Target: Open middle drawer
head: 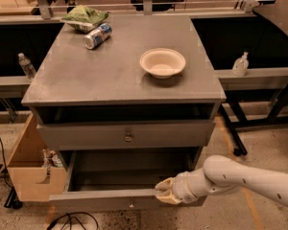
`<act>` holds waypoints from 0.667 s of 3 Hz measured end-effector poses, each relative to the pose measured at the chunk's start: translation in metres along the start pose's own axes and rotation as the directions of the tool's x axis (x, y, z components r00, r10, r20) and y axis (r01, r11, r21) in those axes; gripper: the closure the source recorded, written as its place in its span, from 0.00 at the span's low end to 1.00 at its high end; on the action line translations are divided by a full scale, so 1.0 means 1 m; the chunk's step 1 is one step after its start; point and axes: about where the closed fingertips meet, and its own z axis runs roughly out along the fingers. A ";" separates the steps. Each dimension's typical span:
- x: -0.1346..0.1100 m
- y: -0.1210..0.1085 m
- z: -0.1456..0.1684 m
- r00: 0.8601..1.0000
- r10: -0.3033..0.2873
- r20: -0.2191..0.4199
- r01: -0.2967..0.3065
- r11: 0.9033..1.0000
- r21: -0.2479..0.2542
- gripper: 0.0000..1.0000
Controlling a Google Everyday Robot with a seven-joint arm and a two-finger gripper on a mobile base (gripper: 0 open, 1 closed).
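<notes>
Your pincer (163,194) sits at the top rim of the middle drawer (96,200), just to the right of its small knob (130,204); you cannot tell whether it is wide or narrow there. The drawer front runs left to right across the pincer, and its grey inside lies open just behind the pincer, towards the cabinet. Judge the pull as straight out from the cabinet, square to that front, since an off-centre hold could skew the drawer.
</notes>
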 end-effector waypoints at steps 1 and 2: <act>0.000 -0.001 0.000 1.000 0.000 0.000 0.000 1.000 0.000 1.00; 0.013 0.027 -0.001 0.998 0.052 0.021 -0.051 0.998 -0.044 1.00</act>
